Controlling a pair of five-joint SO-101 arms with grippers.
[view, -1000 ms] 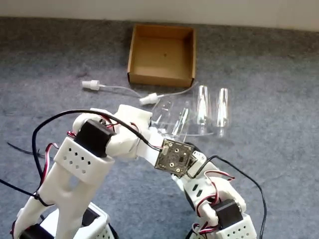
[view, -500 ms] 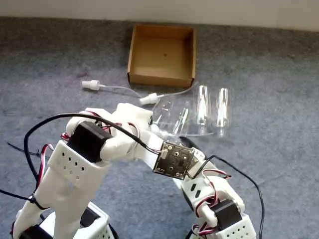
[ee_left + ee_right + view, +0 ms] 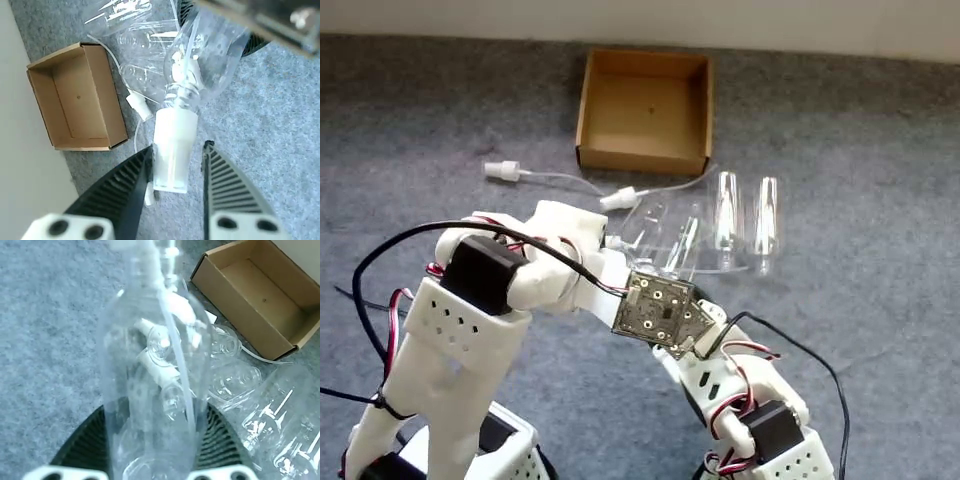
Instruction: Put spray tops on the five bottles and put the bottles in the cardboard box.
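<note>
My left gripper (image 3: 177,147) is opening around a white spray top (image 3: 172,160), with a dark finger on each side of it. The top sits on the neck of a clear bottle (image 3: 205,55), and its thin tube runs inside the bottle. My right gripper (image 3: 152,450) is shut on the body of that same bottle (image 3: 150,365) and holds it above the carpet. In the high view both arms meet at the middle, the left arm (image 3: 480,290) over the right arm (image 3: 740,390). The cardboard box (image 3: 640,158) stands open and empty at the back.
Several clear bottles without tops lie on the grey carpet in front of the box, two of them at the right (image 3: 725,215) (image 3: 767,220). Two loose spray tops (image 3: 503,170) (image 3: 620,200) with long tubes lie left of them. Black cables loop around both arms.
The left arm has swung a little to the left, and the right arm's wrist has followed it and turned. The bottles, loose spray tops and box have stayed put.
</note>
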